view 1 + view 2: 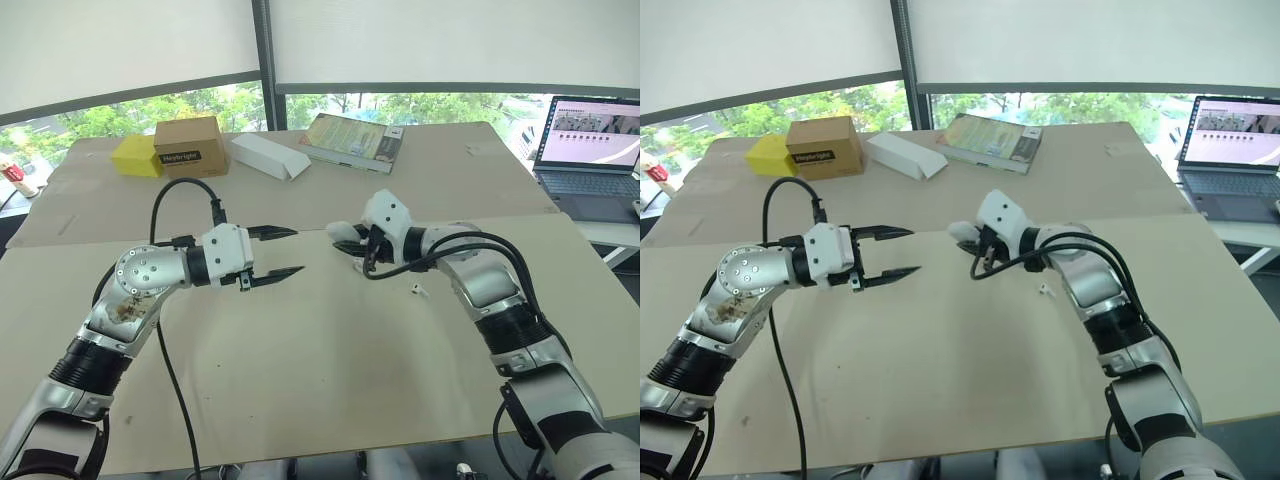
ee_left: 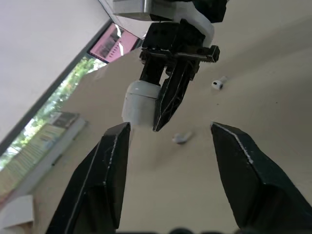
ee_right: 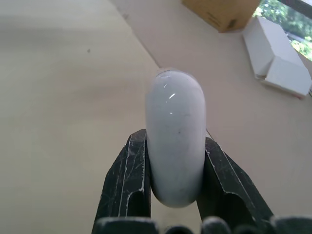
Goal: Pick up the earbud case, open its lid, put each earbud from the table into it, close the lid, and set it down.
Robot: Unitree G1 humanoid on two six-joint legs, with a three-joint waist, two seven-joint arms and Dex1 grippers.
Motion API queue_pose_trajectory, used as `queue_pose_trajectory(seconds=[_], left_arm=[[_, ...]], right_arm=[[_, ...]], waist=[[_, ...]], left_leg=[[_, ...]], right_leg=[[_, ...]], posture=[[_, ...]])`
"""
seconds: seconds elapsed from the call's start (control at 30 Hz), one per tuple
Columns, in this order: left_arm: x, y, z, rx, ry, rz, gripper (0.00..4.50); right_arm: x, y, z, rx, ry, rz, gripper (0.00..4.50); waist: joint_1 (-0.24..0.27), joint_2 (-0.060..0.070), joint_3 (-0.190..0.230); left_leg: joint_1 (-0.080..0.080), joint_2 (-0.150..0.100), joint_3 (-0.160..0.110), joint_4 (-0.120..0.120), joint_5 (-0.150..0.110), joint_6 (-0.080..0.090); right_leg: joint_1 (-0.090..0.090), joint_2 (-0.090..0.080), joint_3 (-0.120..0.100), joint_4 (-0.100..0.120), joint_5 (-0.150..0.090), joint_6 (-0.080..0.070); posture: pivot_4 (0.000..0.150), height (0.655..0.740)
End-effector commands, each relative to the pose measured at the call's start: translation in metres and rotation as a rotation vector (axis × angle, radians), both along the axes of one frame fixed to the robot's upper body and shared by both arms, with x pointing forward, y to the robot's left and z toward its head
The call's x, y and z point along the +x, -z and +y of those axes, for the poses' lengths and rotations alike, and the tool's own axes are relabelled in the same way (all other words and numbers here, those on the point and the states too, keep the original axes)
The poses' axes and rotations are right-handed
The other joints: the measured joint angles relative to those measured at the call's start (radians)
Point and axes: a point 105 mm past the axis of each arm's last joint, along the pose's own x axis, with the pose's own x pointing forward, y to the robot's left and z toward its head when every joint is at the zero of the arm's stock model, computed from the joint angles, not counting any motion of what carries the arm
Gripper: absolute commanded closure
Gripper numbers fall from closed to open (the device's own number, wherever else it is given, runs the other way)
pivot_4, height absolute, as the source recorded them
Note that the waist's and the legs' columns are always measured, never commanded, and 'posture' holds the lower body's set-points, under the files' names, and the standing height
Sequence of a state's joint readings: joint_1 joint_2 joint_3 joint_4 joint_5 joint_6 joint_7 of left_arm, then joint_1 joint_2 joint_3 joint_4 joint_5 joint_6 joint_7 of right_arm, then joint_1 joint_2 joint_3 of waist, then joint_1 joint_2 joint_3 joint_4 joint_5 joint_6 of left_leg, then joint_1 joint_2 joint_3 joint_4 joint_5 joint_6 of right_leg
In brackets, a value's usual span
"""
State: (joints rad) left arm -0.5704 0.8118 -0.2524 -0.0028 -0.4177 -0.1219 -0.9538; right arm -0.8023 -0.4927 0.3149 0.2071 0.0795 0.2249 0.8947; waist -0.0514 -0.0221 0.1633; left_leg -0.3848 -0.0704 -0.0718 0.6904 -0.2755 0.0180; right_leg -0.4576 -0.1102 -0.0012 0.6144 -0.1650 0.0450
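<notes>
My right gripper point(image 1: 352, 243) is shut on the white earbud case point(image 1: 343, 234), lifted a little above the tan table point(image 1: 300, 380) near its middle. In the right wrist view the rounded case point(image 3: 174, 156) sits clamped between both fingers, its lid looking closed. The left gripper point(image 1: 298, 250) hangs open a short way to the left of the case, its tips pointing at it with nothing between them. One small white earbud point(image 1: 419, 290) lies on the table right of the case. A second earbud point(image 2: 180, 138) rests just below the held case.
Along the far side of the table stand a yellow box point(image 1: 136, 156), a brown cardboard box point(image 1: 190, 147), a white carton point(image 1: 270, 156) and a book point(image 1: 355, 140). An open laptop point(image 1: 595, 150) sits on a separate desk at the far right.
</notes>
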Motion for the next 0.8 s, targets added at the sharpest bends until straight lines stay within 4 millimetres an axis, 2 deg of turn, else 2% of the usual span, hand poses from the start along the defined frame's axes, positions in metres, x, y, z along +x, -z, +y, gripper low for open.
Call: queue_pose_trajectory(seconds=[0.03, 0.2, 0.33, 0.57, 0.8], left_arm=[[0.002, -0.014, -0.003, 0.045, 0.007, -0.021, 1.70], [0.012, -0.012, 0.000, 0.125, -0.013, -0.008, 1.70], [0.015, -0.003, 0.001, 0.211, 0.003, -0.016, 1.70], [0.028, -0.003, -0.002, 0.205, -0.041, -0.031, 1.70], [0.030, -0.008, -0.012, 0.178, -0.020, -0.043, 1.70]], right_arm=[[-0.010, -0.014, 0.012, -0.075, -0.101, -0.112, 3.70], [-0.019, -0.012, 0.022, -0.131, -0.155, -0.142, 3.70], [-0.025, -0.016, 0.032, -0.143, -0.190, -0.164, 3.70], [-0.033, -0.018, 0.041, -0.163, -0.219, -0.185, 3.70], [-0.035, -0.017, 0.045, -0.164, -0.230, -0.179, 3.70]], waist=[[0.002, 0.000, 0.000], [0.007, 0.000, 0.000], [0.008, 0.000, 0.000], [0.011, 0.000, 0.000], [0.011, 0.000, 0.000]], left_leg=[[0.000, 0.000, 0.000, 0.001, 0.001, -0.002], [-0.001, 0.000, 0.000, 0.003, 0.001, -0.002], [-0.001, 0.000, 0.000, 0.003, 0.001, -0.002], [-0.002, 0.000, 0.000, 0.005, 0.001, -0.003], [-0.002, 0.000, 0.000, 0.005, 0.001, -0.003]], right_leg=[[0.000, 0.000, 0.000, 0.000, 0.000, 0.000], [0.001, 0.000, 0.000, -0.001, 0.000, 0.000], [0.001, 0.000, 0.000, 0.000, 0.000, 0.000], [0.001, 0.000, 0.000, 0.000, 0.000, 0.000], [0.001, 0.000, 0.000, 0.000, 0.000, 0.000]], posture=[[0.150, 0.7400], [0.150, 0.7400], [0.150, 0.7400], [0.150, 0.7400], [0.150, 0.7400]])
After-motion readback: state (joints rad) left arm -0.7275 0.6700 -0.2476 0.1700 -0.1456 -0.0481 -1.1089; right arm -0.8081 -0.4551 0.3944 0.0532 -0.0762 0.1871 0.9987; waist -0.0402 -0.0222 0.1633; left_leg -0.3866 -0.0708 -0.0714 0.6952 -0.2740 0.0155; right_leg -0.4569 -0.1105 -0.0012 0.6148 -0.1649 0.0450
